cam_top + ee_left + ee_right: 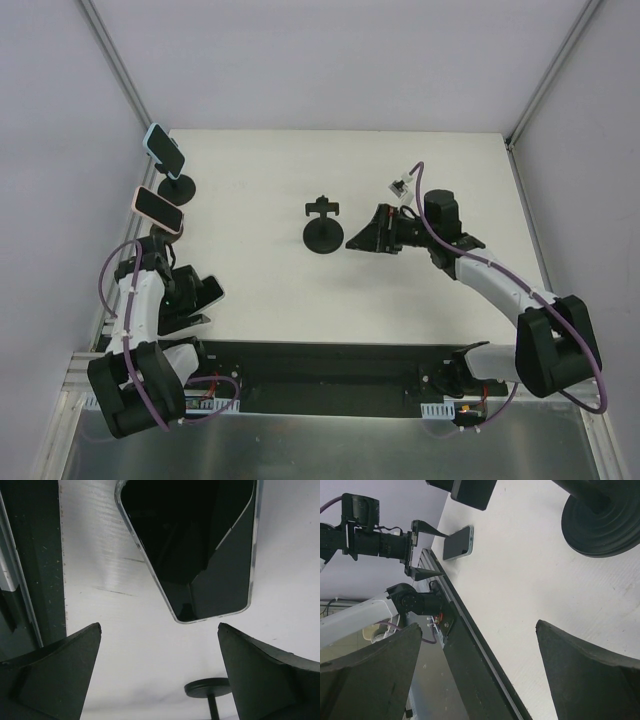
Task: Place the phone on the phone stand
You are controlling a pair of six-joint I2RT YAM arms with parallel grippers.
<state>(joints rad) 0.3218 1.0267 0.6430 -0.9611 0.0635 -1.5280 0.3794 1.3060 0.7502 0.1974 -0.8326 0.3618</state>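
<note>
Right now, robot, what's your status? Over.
Left claw and right claw open, empty. Phone flat on table, before left claw. Middle stand bare, nothing blocking.

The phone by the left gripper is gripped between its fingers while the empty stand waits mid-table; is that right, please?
Not quite: the phone is not gripped. It lies on the table just ahead of the left gripper, whose jaws stand open and clear of it, as the left wrist view shows. The empty stand does wait mid-table.
</note>
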